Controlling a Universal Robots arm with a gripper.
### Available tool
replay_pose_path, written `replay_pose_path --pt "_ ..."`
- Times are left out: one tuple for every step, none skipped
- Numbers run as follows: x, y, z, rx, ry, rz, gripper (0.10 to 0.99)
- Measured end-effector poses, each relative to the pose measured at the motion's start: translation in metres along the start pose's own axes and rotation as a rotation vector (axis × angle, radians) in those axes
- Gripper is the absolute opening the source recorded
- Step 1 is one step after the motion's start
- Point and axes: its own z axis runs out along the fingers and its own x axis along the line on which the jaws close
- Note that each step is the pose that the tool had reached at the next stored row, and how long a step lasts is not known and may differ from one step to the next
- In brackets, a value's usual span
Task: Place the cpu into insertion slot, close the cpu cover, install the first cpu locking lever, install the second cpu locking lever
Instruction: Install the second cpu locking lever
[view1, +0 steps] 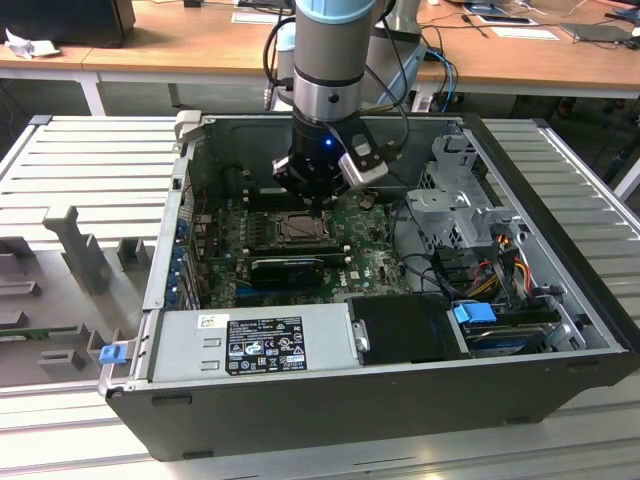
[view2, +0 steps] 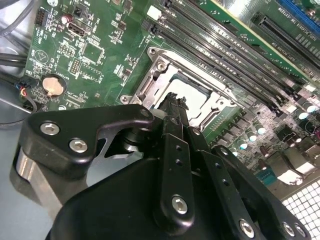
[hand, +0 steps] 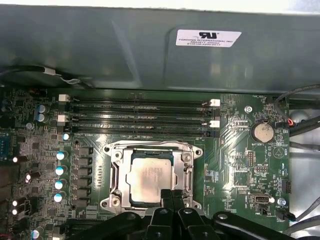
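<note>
Your end effector (view1: 318, 205) hangs inside the open computer case (view1: 560, 300), in the upper middle of the exterior view, directly over the insertion slot (view1: 297, 229) on the green motherboard (view1: 370, 262). In the first wrist view its two fingertips (hand: 172, 196) sit pressed together at the bottom centre of the frame, so you can read the end effector as closed with nothing between the fingers. Their tips rest at the near edge of the cpu (hand: 149, 177), which lies flat in the insertion slot (hand: 115, 155) in the middle of that frame. The cpu cover (hand: 187, 170) lies down around the chip as a silvery frame, and the pale chip shows through its square cut-out. In the second wrist view the closed fingers (view2: 172, 107) reach the chip (view2: 192, 97) from the lower centre, and the metal frame (view2: 150, 82) surrounds it. Long black memory slots (hand: 140, 116) run across the board just above the socket in the first wrist view. A round coin battery (hand: 261, 132) sits to the right of them. In the exterior view a labelled power supply (view1: 255, 342) fills the case's lower left.
</note>
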Motion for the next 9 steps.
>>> replay_pose_path --pt "0.0 -0.0006 0.0 0.0 -0.0001 0.0 0.106" --pt "0.0 -0.0013 -0.0001 0.0 0.0 0.0 0.106" --pt "0.0001 -0.0023 -0.0002 0.0 0.0 0.0 0.106" --pt "0.0001 -0.0033 -0.0002 0.0 0.0 0.0 0.106" --pt "0.0001 -0.0044 -0.0003 0.0 0.0 0.0 0.106" --pt "0.0002 -0.0055 -0.0004 0.0 0.0 0.0 0.106" --pt "0.0002 -0.0085 -0.0005 0.0 0.0 0.0 0.106" --pt "0.0003 -0.0109 -0.0006 0.0 0.0 0.0 0.106" --pt "0.0003 -0.0123 -0.0007 -0.001 0.0 0.0 0.106"
